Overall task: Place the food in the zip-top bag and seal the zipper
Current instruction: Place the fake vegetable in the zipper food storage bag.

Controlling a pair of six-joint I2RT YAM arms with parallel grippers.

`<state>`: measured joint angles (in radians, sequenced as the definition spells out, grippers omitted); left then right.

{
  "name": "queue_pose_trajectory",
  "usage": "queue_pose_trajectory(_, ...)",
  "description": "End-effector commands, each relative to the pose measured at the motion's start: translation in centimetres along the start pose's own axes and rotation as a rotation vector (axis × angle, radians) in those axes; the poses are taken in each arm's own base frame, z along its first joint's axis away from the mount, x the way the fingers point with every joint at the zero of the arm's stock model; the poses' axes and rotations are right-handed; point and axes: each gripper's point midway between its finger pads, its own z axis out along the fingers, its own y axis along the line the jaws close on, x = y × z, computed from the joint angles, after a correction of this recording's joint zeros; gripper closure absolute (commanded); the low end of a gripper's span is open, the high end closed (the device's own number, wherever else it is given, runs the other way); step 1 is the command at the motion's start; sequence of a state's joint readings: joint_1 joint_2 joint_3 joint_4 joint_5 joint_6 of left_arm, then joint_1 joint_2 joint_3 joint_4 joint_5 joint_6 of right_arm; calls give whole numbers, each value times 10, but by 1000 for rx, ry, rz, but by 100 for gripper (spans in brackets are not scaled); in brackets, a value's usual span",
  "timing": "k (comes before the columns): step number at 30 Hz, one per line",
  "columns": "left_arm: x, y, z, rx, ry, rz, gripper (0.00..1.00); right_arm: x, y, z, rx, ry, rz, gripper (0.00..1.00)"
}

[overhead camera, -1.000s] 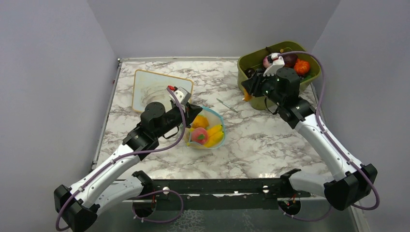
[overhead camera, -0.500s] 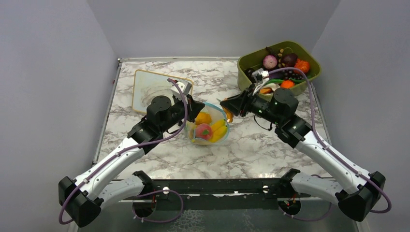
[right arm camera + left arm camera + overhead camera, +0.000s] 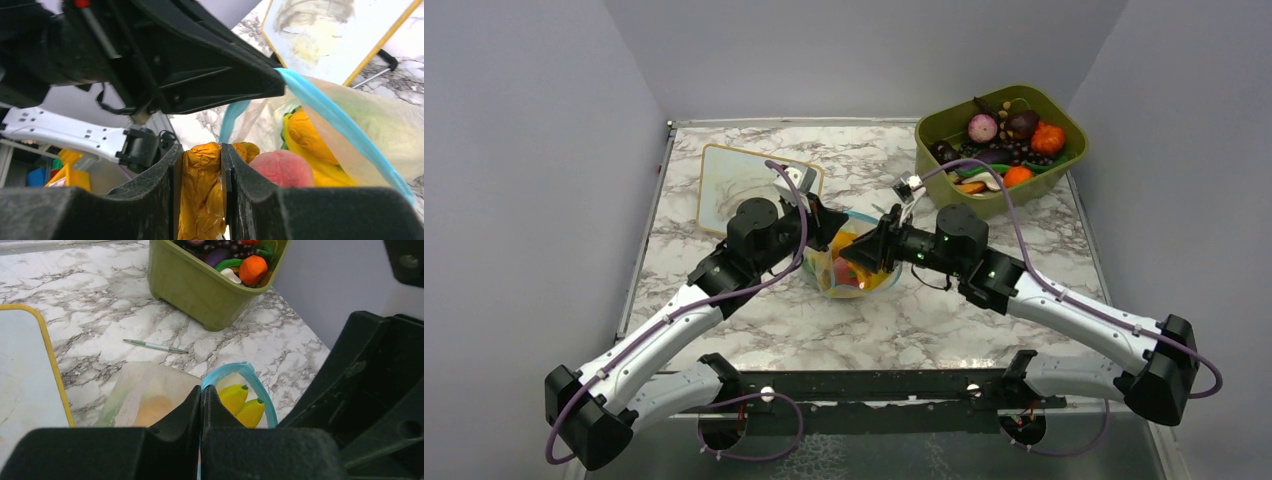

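A marble-patterned bench (image 3: 984, 300) is spreading between plain grey walls, and an olive-green tub (image 3: 1044, 192) of toy produce is sitting at its far right corner. The zip-top bag (image 3: 145, 395) is standing on the bench to the tub's left and on its nearer side, with a green pen (image 3: 155, 346) lying between the two. The bag seems to be holding its long axis roughly upright, though the arms are hiding much of it. Its mouth is facing up, and the zipper (image 3: 340, 120) is curving round it as an open loop. The left hand (image 3: 201, 396), on the bag's side away from the tub, is pinching together on the zipper. The right hand (image 3: 201, 150), reaching in from the tub side, is gripping an orange-yellow piece (image 3: 200, 200) over the mouth. Inside, yellow bananas (image 3: 242, 402) and a pink round piece (image 3: 282, 167) are lying.
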<state>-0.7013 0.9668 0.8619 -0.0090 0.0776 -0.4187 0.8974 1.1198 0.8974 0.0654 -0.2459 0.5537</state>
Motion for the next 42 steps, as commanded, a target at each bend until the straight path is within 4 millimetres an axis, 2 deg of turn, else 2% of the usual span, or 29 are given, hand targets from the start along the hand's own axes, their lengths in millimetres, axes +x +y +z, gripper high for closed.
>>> queue_pose_trajectory(1, -43, -24, -14, 80, -138, -48, 100, -9, -14, 14, 84, -66, -5, 76)
queue_pose_trajectory(6, -46, -25, -28, 85, -175, -92, 100, -5, -30, 26, 142, -78, 4, 75)
queue_pose_trajectory(11, -47, -24, -35, 80, -195, -108, 100, -14, -28, 39, 139, -104, 26, 75)
queue_pose_trajectory(18, -45, -24, -36, 85, -203, -138, 100, -22, -31, 42, 147, -179, 137, 75)
queue_pose_trajectory(20, -44, -25, -36, 89, -204, -142, 100, -20, -30, 44, 138, -188, 160, 70)
queue_pose_trajectory(25, -43, -21, -35, 74, -204, -143, 100, -10, -29, 48, 132, -102, 85, 47)
queue_pose_trajectory(28, -45, -22, -37, 72, -209, -135, 100, -11, -25, 39, 144, -17, -25, 37)
queue_pose_trajectory(30, -47, -21, -39, 67, -211, -127, 100, -12, -24, 28, 154, 7, -75, 35)
queue_pose_trajectory(37, -52, -20, -42, 58, -221, -72, 100, -29, -4, -19, 144, 95, -269, 35)
queue_pose_trajectory(42, -56, -24, -41, 72, -222, -62, 100, -29, -14, -37, 214, 154, -330, 37)
